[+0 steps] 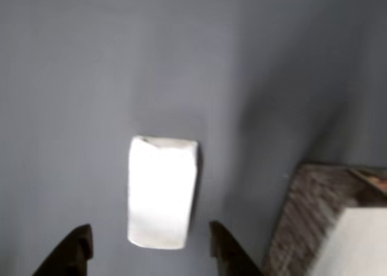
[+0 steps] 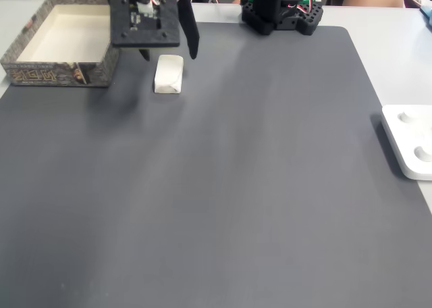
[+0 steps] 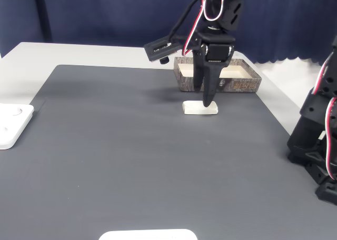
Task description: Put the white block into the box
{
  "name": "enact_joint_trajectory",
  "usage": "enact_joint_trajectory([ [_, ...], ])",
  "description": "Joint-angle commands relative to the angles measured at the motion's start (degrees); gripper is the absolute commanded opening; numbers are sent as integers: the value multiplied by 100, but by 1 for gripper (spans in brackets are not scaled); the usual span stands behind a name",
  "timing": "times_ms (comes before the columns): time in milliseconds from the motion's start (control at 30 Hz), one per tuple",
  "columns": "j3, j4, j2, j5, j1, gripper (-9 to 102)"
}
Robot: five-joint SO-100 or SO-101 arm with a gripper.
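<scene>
one white block [image 2: 168, 74], one box [image 2: 59, 72], one claw [image 2: 167, 51], one dark mat [image 2: 223, 186]

The white block [image 2: 168, 74] lies flat just beside the open, empty box [image 2: 59, 71].

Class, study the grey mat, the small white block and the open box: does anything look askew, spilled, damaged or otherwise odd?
Nothing stands out. The small white rectangular block lies flat on the dark grey mat, beside the open-topped cream-lined box, which sits upright and intact. The black two-finger gripper is open, a finger either side of the block.

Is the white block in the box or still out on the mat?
Out: the white block lies on the mat beside the box.
</scene>
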Motion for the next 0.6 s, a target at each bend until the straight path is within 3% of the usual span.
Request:
enact_joint_trajectory([
  [0,9,-114,404,167,229,27],
  [567,35,-334,79,26,26,28],
])
